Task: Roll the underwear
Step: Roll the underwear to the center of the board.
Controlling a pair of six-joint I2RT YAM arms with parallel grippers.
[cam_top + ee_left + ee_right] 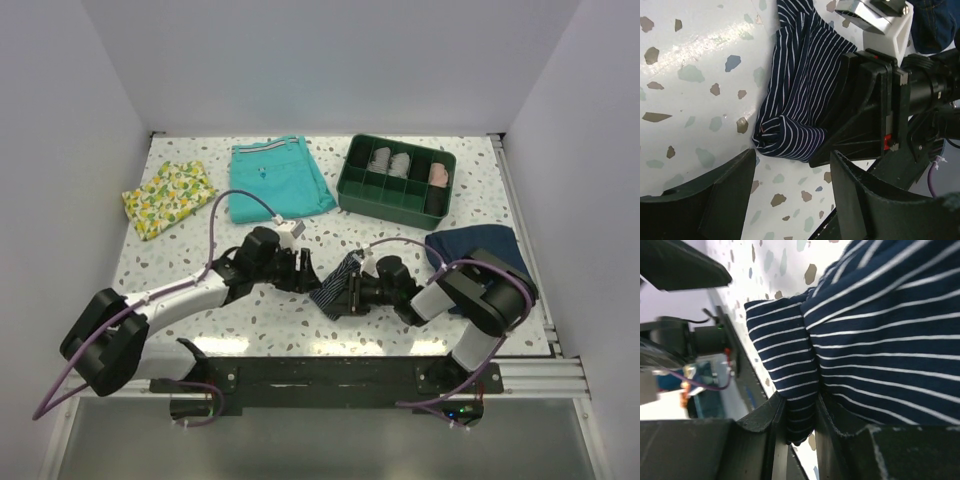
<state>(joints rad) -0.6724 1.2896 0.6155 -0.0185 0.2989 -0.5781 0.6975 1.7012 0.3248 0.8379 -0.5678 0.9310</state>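
The underwear (335,284), navy with thin pale stripes, lies bunched on the speckled table between the two arms. In the right wrist view a folded edge of the underwear (875,340) is pinched between the two fingers of my right gripper (800,415), which is shut on it. My left gripper (304,271) sits just left of the cloth. In the left wrist view the left gripper (792,200) is open over bare table, a short way from the rolled end of the underwear (790,115). The right gripper (867,110) holds the cloth's right side there.
Teal shorts (278,178) and a yellow lemon-print cloth (170,198) lie at the back left. A green divided tray (350,190) with rolled items stands at the back right. A plain navy garment (480,247) lies by the right arm.
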